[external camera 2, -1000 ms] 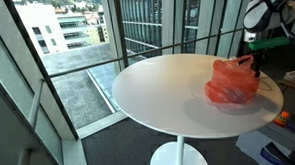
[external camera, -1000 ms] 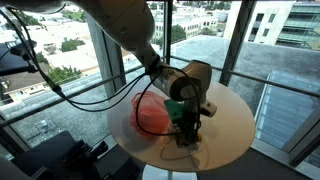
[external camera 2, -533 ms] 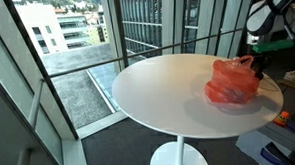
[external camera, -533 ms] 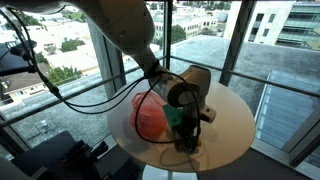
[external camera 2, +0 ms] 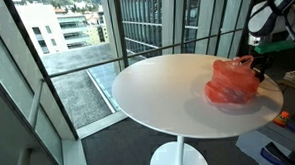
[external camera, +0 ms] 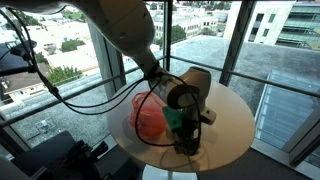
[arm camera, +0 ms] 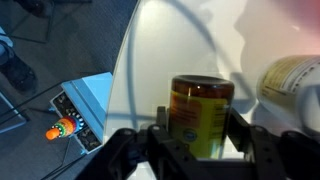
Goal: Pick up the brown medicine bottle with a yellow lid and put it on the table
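Observation:
In the wrist view the brown medicine bottle [arm camera: 203,115], amber with a yellow label, stands upright on the white table [arm camera: 165,50]; its lid shows. My gripper [arm camera: 200,123] is opening around it, the black fingers [arm camera: 238,125] on either side. In an exterior view the gripper [external camera: 188,138] reaches down to the table [external camera: 228,115] near its front edge and hides the bottle. In an exterior view the gripper [external camera 2: 266,45] hangs at the far right, behind the red bag.
A red-pink soft bag [external camera: 150,115] [external camera 2: 233,81] lies on the table beside the gripper. A pale whitish bottle [arm camera: 292,88] lies just right of the brown one. Cables trail from the arm over the tabletop. Glass walls surround the table; a blue box [arm camera: 85,108] sits on the floor below.
The arm came down a little toward the table a second ago; over the last half second nothing visibly moved.

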`<state>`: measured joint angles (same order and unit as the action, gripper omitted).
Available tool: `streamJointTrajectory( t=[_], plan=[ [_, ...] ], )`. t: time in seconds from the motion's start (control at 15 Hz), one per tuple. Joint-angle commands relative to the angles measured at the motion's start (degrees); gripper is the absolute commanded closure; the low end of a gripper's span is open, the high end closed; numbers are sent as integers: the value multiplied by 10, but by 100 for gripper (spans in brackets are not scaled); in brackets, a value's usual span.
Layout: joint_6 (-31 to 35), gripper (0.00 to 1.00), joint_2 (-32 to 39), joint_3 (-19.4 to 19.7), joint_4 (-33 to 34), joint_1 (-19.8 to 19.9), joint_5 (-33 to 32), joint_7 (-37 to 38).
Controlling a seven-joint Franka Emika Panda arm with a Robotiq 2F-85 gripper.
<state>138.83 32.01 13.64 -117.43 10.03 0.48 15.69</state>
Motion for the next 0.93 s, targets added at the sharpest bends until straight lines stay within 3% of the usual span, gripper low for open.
streamJointTrajectory(
  t=[0.0, 0.13, 0.87],
  plan=[
    [8, 6, -11, 1, -10, 3, 1, -16],
    [8, 0, -14, 1, -12, 3, 0, -16],
    [-12, 0, -84, 21, -44, -17, -57, -10]
  ],
)
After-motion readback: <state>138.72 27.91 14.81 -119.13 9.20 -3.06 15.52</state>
